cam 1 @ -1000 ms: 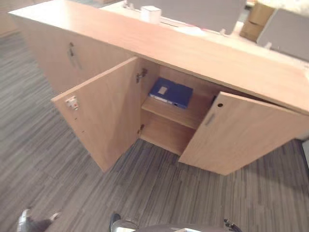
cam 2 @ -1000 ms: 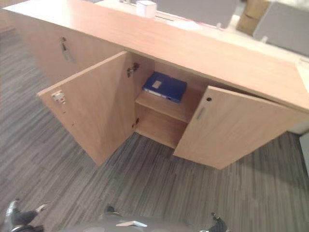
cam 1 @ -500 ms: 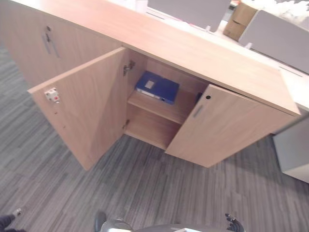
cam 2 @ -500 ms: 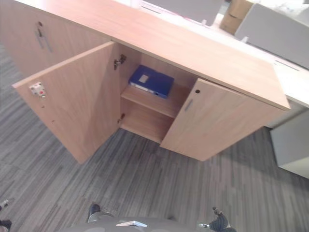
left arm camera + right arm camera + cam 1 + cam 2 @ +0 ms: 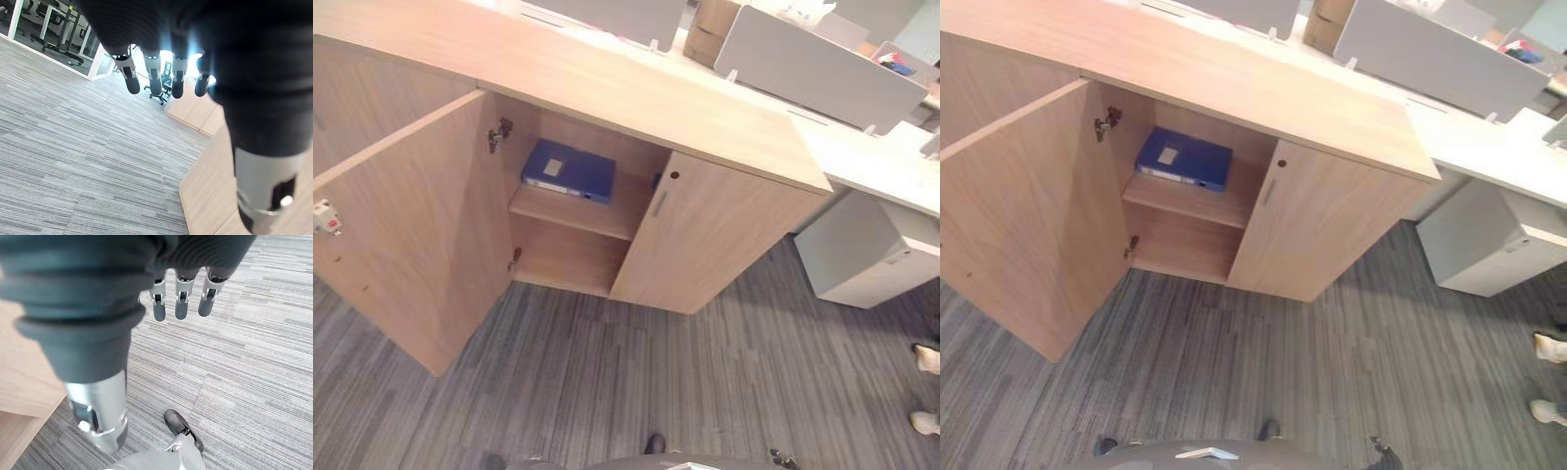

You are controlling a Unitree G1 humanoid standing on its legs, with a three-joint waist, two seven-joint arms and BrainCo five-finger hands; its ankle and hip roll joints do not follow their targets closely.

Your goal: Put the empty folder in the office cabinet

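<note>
Your blue folder (image 5: 568, 170) lies flat on the cabinet's (image 5: 636, 93) upper shelf (image 5: 573, 208), left door (image 5: 406, 225) open. Your left hand (image 5: 161, 78) and right hand (image 5: 181, 296) hang with fingers relaxed, holding nothing.

Folder (image 5: 568, 169): blue, white label; cabinet (image 5: 705, 245): light wood grain; carpet floor (image 5: 705, 392): grey, striped; pedestal unit (image 5: 862, 250): pale grey

Left hand (image 5: 161, 73), right hand (image 5: 183, 293): fingers straight (empty).

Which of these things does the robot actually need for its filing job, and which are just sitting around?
Part of the job:
- blue folder, flat on the upper shelf
- office cabinet, left door open

Just around:
- cardboard box
- grey pedestal unit
- a person's shoes
</note>
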